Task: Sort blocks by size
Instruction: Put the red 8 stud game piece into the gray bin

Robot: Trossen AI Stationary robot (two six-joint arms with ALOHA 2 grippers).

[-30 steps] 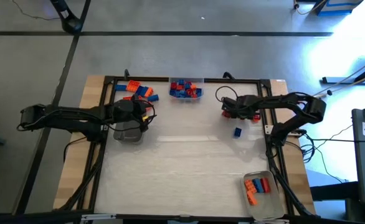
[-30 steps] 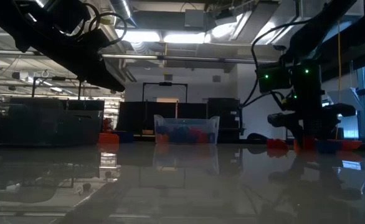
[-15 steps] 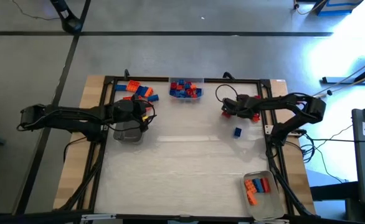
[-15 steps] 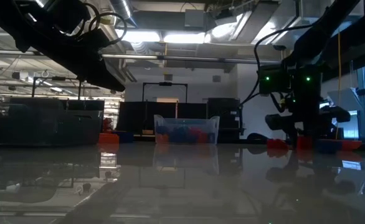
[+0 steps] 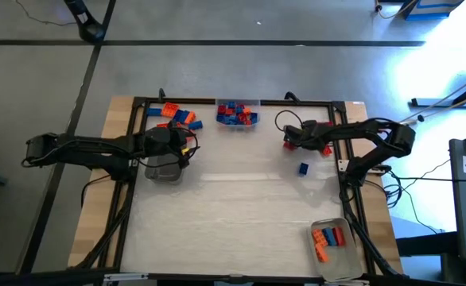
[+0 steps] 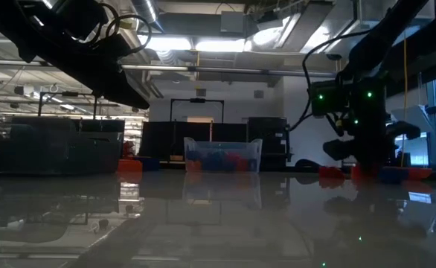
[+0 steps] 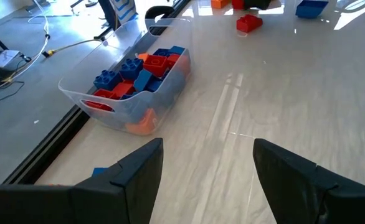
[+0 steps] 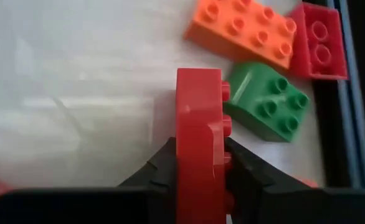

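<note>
My right gripper is at the far right of the table, shut on a red block. Beside that block lie an orange block, a green block and another red block. A single blue block lies nearer the middle. My left gripper hangs open and holds nothing above a clear tray at the far left. In the left wrist view its fingers stand wide apart. My right gripper pinches the red block between its two fingers, one on the smooth underside, the other on the studded face. The fingers slant down from above. The block stands on edge, studs toward the green block; whether it is clear of the table I cannot tell.
A clear tray full of red and blue blocks stands at the far middle. Loose orange and blue blocks lie at the far left. Another clear tray, holding orange and red blocks, sits at the near right. A dark frame borders the table.
My right gripper has rolled and tipped a little on the spot over the loose blocks at the far right. My left gripper has kept still.
</note>
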